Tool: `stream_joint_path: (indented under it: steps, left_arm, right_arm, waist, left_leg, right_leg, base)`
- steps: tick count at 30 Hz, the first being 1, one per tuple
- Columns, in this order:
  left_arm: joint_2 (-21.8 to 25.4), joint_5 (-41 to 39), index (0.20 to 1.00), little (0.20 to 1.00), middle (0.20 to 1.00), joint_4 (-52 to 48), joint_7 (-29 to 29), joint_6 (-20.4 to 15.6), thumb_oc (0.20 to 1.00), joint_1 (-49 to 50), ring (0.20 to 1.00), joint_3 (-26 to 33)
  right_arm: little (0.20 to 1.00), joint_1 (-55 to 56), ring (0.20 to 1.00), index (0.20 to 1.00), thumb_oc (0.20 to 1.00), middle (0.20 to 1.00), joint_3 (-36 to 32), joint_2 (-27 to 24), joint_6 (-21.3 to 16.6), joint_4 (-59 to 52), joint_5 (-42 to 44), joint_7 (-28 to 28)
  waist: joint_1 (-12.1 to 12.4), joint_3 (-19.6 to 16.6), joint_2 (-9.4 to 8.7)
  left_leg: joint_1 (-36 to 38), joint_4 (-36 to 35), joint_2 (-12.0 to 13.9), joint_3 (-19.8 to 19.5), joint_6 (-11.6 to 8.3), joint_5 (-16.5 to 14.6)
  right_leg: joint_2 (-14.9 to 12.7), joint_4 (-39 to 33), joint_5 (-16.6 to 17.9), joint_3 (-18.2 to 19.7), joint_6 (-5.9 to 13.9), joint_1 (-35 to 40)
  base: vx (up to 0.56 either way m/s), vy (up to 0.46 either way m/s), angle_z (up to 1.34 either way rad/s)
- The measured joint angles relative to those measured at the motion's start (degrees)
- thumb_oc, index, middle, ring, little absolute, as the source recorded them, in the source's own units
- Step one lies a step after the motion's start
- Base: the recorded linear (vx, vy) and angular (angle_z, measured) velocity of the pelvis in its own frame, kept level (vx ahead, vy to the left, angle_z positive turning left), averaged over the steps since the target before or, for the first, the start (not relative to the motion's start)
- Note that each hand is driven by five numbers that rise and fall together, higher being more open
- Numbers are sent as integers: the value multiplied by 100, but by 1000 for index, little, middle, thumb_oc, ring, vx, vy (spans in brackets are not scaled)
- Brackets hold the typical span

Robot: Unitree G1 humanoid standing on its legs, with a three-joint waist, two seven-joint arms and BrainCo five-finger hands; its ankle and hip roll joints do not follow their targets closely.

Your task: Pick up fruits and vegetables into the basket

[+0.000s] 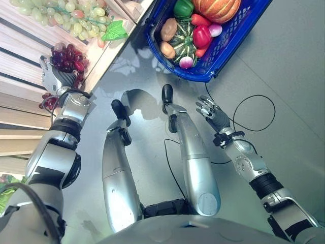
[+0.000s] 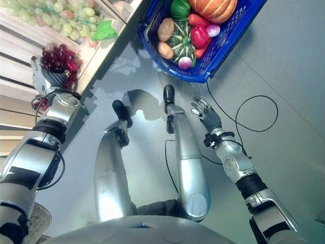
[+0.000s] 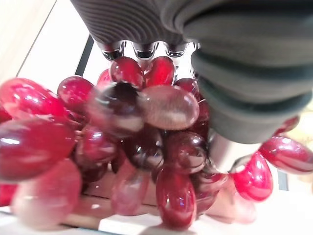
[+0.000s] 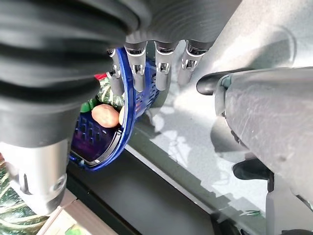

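Red grapes sit on the wooden shelf, gripped by the left hand, fingers curled round the bunch, presumably for a lift. Right hand hangs relaxed and empty, near the blue basket, already loaded with produce.

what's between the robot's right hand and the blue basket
Grey floor and a thin black cable. In the left eye view the right hand hangs apart from the blue basket, with the cable lying in the stretch between them.
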Motion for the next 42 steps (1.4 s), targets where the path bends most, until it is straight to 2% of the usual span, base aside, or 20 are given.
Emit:
stream_joint_path:
  steps: [7, 11, 14, 16, 19, 23, 28, 32, 37, 42]
  left_arm:
    - [-8, -399, 200, 200, 200, 51, -429, -116, 200, 53, 200, 154]
    - [-136, -404, 200, 200, 200, 34, -567, -153, 200, 235, 200, 250]
    - [-194, -414, 200, 200, 200, -82, -589, -261, 200, 443, 200, 355]
    - [-205, -501, 200, 200, 200, -221, -649, -542, 200, 653, 200, 415]
    - [-206, -516, 200, 200, 200, -541, -668, -873, 200, 932, 200, 635]
    - [-160, -528, 200, 200, 200, -1173, -891, -1429, 200, 1276, 200, 876]
    - [-87, -590, 200, 200, 200, -1698, -1238, -1899, 200, 1526, 200, 918]
    - [-99, -640, 200, 200, 200, -2091, -1612, -2210, 200, 1751, 200, 1024]
    - [-67, -667, 200, 200, 200, -2733, -2156, -2166, 200, 1776, 200, 1024]
    - [-21, -668, 200, 200, 200, -3447, -2514, -2060, 200, 1743, 200, 1003]
  right_arm:
    - [1000, 84, 1000, 1000, 1000, 1000, 62, 2, 27, -66, -7, -30]
    - [1000, 232, 1000, 1000, 1000, 1000, 56, 4, 23, -188, -89, -29]
    - [1000, 261, 1000, 1000, 1000, 1000, 61, 7, 4, -343, -131, -20]
    - [1000, 268, 1000, 1000, 1000, 1000, 59, 5, -81, -532, -191, -8]
    - [1000, 275, 1000, 1000, 1000, 1000, 39, 4, -131, -783, -290, 1]
    - [1000, 314, 1000, 1000, 1000, 1000, -63, 4, -182, -1060, -430, 111]
    - [1000, 333, 1000, 1000, 1000, 1000, -236, 5, -162, -1389, -654, 279]
    - [1000, 75, 1000, 1000, 1000, 1000, -238, -2, 34, -1630, -993, 470]
    - [1000, -620, 1000, 1000, 1000, 1000, -180, -317, 522, -1889, -1405, 461]
    - [1000, -1638, 1000, 1000, 1000, 1000, -126, -180, 814, -2292, -1403, 422]
  waist:
    - [-54, 0, 0]
    - [-61, 0, 0]
    - [-44, 2, 1]
    - [-46, 3, 2]
    - [-4, 3, 2]
    - [160, 3, 4]
    - [314, 4, 10]
    - [437, 16, 29]
    - [514, 41, 112]
    - [675, 21, 212]
  left_leg:
    - [250, -94, 0, 0, 20, 20]
    - [580, -238, -12, 22, -111, 179]
    - [818, -349, -51, 23, -112, 180]
    - [1077, -462, -93, 25, -125, 156]
    - [1430, -570, -118, 33, -112, 118]
    - [1977, -787, -227, 78, -47, 152]
    - [2313, -894, -308, 89, 15, 195]
    - [2586, -1018, -301, 84, -30, 238]
    - [3004, -1284, -304, 74, -37, 383]
    - [3463, -1521, -302, 37, -73, 433]
  right_leg:
    - [-11, -79, 1, -28, 1, 272]
    - [-20, -66, 15, -34, 22, 566]
    - [-23, -90, 19, -21, 2, 787]
    - [-34, -150, 33, 0, -71, 1028]
    - [-42, -259, 27, 2, -79, 1401]
    - [-156, -382, -25, 15, -50, 1928]
    - [-246, -450, -63, 6, 19, 2254]
    - [-237, -475, -69, -22, 11, 2482]
    - [-243, -635, -70, -151, 3, 2909]
    - [-224, -808, -84, -233, -19, 3359]
  base:
    - [-8, 10, 3]
    - [-14, 29, 9]
    - [-19, 35, 9]
    - [-13, 43, 7]
    - [-7, 51, 5]
    - [-2, 68, 8]
    - [7, 31, 7]
    - [40, 16, 2]
    - [28, -5, 9]
    - [79, -20, 5]
